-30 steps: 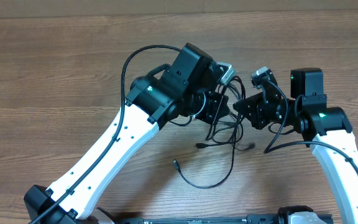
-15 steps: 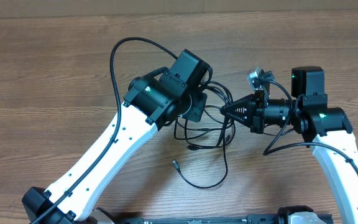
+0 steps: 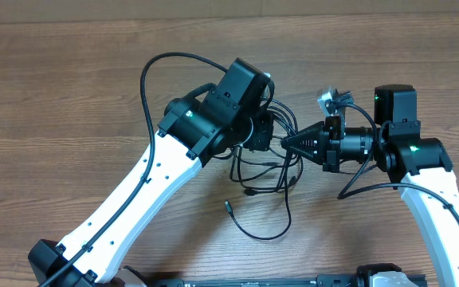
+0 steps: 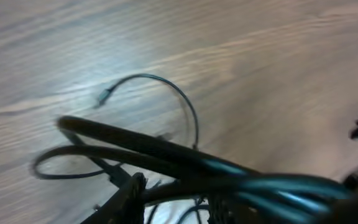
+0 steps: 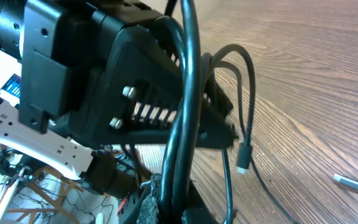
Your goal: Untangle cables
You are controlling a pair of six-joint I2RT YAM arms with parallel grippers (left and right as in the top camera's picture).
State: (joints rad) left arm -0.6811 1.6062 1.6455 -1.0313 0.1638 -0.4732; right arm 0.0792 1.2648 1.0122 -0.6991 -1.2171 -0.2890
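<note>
The cables (image 3: 263,177) are a tangle of thin black cords hanging between my two grippers over the wooden table, with loops trailing down onto it and a plug end (image 3: 229,207) lying at the lower left. My left gripper (image 3: 268,134) is closing on cords at the top of the bundle; the left wrist view shows blurred cords (image 4: 185,158) crossing its fingers. My right gripper (image 3: 287,143) points left, tip to tip with the left one, and is shut on two cords (image 5: 180,155) that run up between its jaws. A plug (image 5: 243,157) dangles beside them.
The wooden table (image 3: 70,96) surrounds the arms. The left arm's thicker black cable (image 3: 151,76) arcs up to the left of its wrist. A loose silver-tipped plug (image 5: 347,182) lies on the table at the right of the right wrist view.
The left gripper swung left, then edged back right toward the right gripper, which turned to point left. The bundle now hangs tighter between them, and the lower loop and plug shifted slightly.
</note>
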